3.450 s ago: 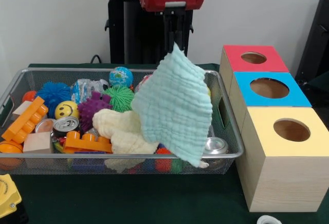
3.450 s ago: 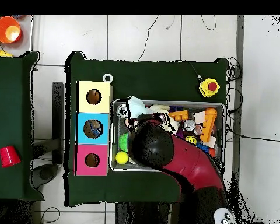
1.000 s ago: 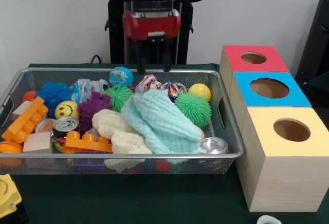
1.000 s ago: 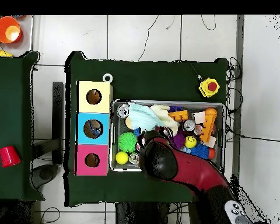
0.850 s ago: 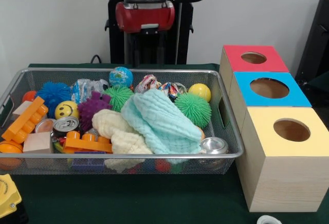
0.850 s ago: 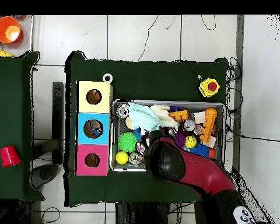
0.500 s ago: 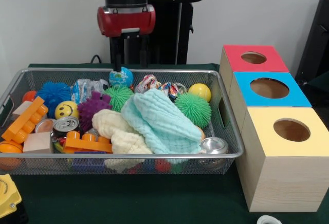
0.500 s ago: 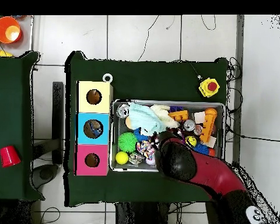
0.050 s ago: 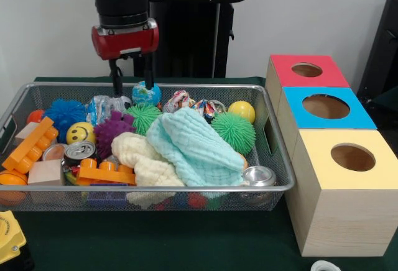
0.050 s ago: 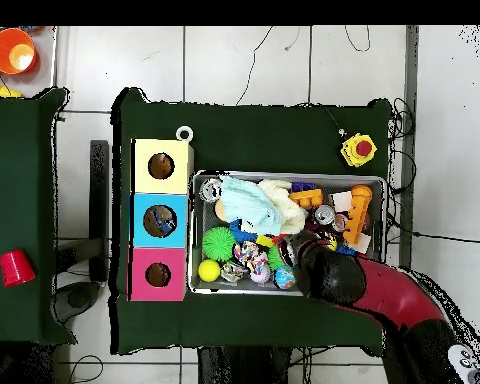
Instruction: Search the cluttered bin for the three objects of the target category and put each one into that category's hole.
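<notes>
At the bin's 11 o'clock, end effector, open and empty, has left the dropped cloth, resuming search.

In the front view, a wire mesh bin sat on the green-covered table, with three wooden boxes in a row just to its right. Inside, a light blue cloth lay over a cream cloth. The gripper hung above the bin's far edge, beside a globe-patterned ball.
</notes>
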Controlling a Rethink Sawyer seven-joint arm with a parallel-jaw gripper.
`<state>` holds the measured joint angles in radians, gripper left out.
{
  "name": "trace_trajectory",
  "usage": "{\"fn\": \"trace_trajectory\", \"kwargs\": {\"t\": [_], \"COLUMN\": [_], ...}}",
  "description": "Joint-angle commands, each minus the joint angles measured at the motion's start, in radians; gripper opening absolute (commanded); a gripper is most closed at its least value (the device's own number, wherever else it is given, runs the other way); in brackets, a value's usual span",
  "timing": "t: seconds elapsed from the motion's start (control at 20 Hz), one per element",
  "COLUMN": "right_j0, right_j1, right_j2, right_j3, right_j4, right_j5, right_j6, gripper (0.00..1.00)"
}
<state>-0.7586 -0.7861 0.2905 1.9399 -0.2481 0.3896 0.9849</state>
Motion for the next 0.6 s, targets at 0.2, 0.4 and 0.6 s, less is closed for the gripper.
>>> {"fn": "trace_trajectory", "kwargs": {"t": [0.2,0.4,0.6], "right_j0": [-0.08,-0.118,-0.145], "right_j1": [0.049,0.1,0.178], "right_j2": [0.099,0.135,0.161], "right_j3": [-0.193,-0.218,-0.22], "right_j4": [-0.186,-0.234,-0.273], "right_j5": [0.195,0.206,0.184], "right_j6": [-0.205,-0.228,-0.212], "gripper": [1.0,1.0,1.0]}}
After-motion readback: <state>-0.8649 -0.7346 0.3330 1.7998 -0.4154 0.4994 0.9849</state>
